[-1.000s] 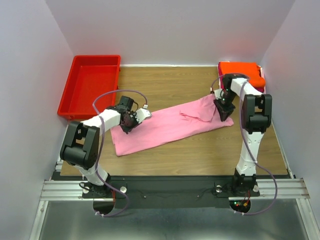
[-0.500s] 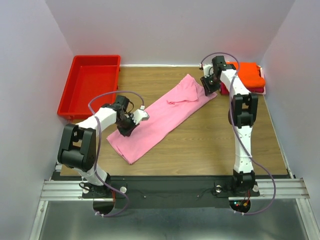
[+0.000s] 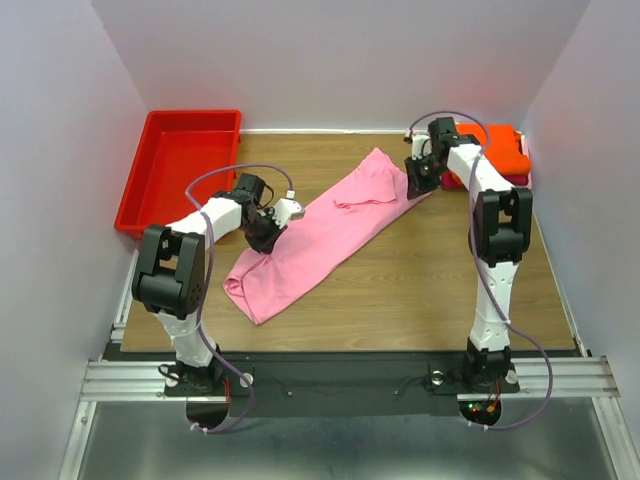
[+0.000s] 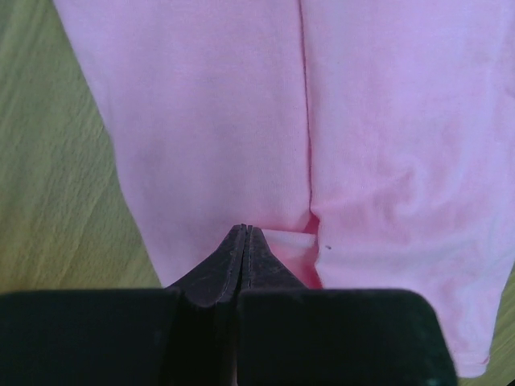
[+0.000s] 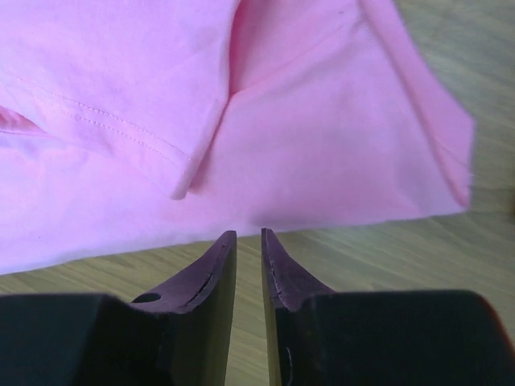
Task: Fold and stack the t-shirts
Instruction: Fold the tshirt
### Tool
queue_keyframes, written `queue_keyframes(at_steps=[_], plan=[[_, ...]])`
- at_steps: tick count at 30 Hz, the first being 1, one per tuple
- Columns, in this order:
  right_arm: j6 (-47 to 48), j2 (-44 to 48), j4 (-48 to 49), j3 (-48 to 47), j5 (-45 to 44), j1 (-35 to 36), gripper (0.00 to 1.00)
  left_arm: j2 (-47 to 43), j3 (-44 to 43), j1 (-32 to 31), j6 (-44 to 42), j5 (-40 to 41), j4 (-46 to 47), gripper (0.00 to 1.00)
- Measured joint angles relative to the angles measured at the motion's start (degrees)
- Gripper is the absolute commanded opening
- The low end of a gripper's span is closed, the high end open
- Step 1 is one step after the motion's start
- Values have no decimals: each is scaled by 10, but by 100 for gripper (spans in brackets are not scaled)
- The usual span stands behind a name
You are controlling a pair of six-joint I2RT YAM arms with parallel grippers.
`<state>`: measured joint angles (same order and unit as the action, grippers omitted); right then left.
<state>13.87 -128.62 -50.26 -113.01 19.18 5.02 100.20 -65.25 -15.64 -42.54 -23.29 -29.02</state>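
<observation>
Left hand [image 4: 245,233] is pinching the light pink t-shirt [image 3: 320,232]; right hand [image 5: 248,237], nearly closed, is holding nothing. Next: regrasping its far hem for folding.

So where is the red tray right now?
In the top view the red tray sits at the table's far left corner, left of the left gripper and apart from the light pink t-shirt.

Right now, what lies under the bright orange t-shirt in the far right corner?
Under the orange t-shirt a strip of darker pink-red cloth shows along its near edge. How much lies beneath is covered by the orange one and the right arm.
</observation>
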Motion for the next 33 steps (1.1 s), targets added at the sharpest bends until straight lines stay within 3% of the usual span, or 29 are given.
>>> queue_keyframes(at_steps=[9,15,20,28,33], plan=[[-31,-47,28,2,-21,18,22,-37,49,13,-10,33,-18,2],[-39,-57,31,-12,-42,18,22,-96,95,45,-35,55,-72,27],[-43,-80,34,-50,-48,18,22,-106,96,84,-71,72,-99,37],[-23,-143,55,-152,-62,18,25,-132,95,146,-166,68,-160,41],[8,-199,106,-234,-84,26,32,-161,67,135,-179,31,-174,42]])
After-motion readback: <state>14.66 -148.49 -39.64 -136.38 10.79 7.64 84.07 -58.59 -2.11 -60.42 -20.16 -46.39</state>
